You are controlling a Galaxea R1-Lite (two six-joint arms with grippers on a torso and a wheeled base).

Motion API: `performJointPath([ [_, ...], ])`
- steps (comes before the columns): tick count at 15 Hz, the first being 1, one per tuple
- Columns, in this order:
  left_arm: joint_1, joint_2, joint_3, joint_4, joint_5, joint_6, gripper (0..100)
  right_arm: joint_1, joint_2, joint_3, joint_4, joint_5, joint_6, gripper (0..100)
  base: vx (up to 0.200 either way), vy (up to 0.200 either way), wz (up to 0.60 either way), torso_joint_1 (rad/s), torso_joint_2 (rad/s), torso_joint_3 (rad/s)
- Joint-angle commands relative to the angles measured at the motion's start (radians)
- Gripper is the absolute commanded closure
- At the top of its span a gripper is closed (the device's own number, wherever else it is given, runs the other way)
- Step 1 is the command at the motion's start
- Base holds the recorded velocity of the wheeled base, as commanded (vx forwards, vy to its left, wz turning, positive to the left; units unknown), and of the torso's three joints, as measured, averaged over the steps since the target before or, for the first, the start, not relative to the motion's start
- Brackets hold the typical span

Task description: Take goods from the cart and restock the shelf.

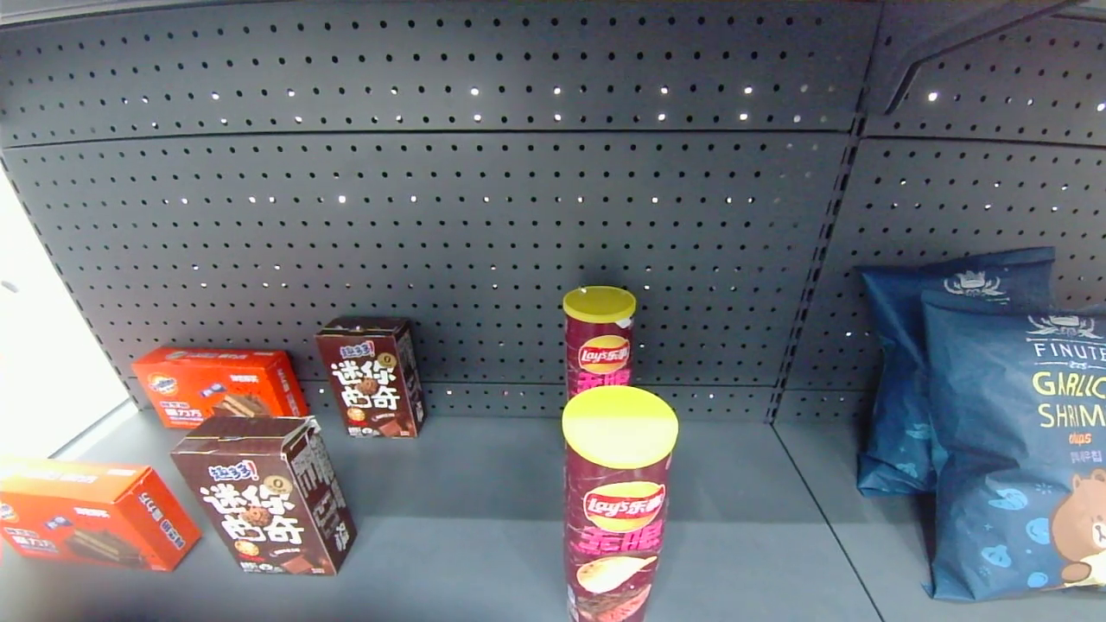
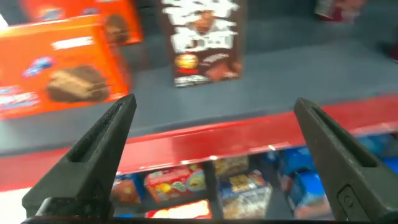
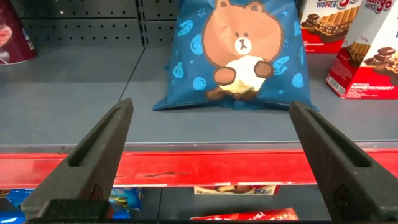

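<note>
Fingers spread wide on the left gripper, nothing between them, and it hangs just in front of the red edge strip of the shelf. Past that strip, on the grey deck, a near orange box lies flat off to one side and a near brown box stands upright, the two apart. Under the strip sits a row of colourful packets on a lower level, too blurred to tell apart.

Over to the right gripper: wide open too, empty too, level with the same red strip. Straight ahead of it a blue bag with a cartoon bear stands on the deck, face out, and just beside it are red-and-white wafer boxes.

From the head view the whole row lines up. Far left, two orange boxes, the rear orange box back near the pegboard wall. Next, two brown boxes, the rear brown box close to that wall. In the middle, a front chip can, yellow lid, upright, with a rear chip can lined up right behind it. On the right, a second blue bag tucked behind the first
</note>
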Motion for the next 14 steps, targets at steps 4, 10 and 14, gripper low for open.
performJointPath([
  [4,0.066,-0.066,0.0,-0.001,0.002,-0.014,0,0.0,-0.002,0.0,0.0,0.0,0.001,0,0.0,0.0,0.0,0.0,0.0,0.0],
  [10,0.066,-0.066,0.0,-0.001,0.005,-0.023,0,0.0,-0.002,0.0,0.0,0.0,-0.001,0,0.0,0.0,0.0,0.0,0.0,0.0],
  [14,0.066,-0.066,0.0,-0.001,0.005,-0.023,0,0.001,-0.002,0.0,0.0,0.034,-0.009,0,0.0,0.0,0.0,0.0,0.0,0.0],
])
